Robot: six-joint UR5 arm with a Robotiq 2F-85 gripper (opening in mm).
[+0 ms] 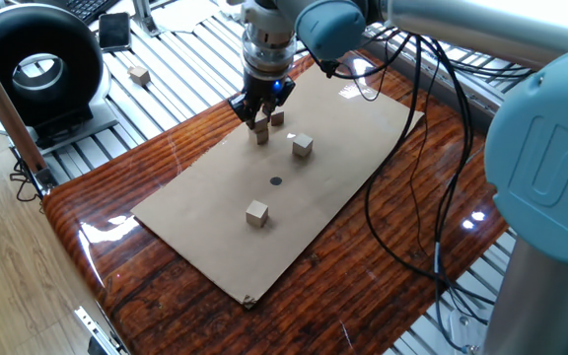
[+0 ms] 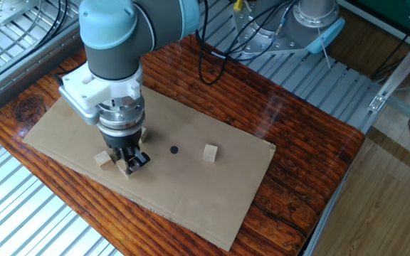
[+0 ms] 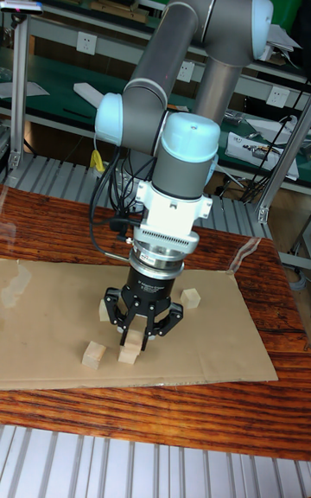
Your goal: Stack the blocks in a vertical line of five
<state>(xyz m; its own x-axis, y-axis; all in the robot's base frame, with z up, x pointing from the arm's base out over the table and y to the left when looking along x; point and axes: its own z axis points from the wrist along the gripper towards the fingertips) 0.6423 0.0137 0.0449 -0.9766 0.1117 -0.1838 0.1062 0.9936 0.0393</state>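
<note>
Block (image 3: pixel 133 339) half-hidden between end effector (image 3: pixel 138 336) fingers

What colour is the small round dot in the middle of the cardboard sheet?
The dot is black, clearest in one fixed view.

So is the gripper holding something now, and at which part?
Yes. The gripper holds a block by two opposite side faces, just above another block.

The hand (image 3: pixel 140 335) hangs over one block (image 3: pixel 129 354) on the cardboard (image 2: pixel 212 192). Another block (image 3: pixel 93 354) lies just beside it, a third (image 3: pixel 190 296) behind, a fourth (image 1: pixel 255 213) well apart (past the dot (image 1: pixel 275 180)).
</note>
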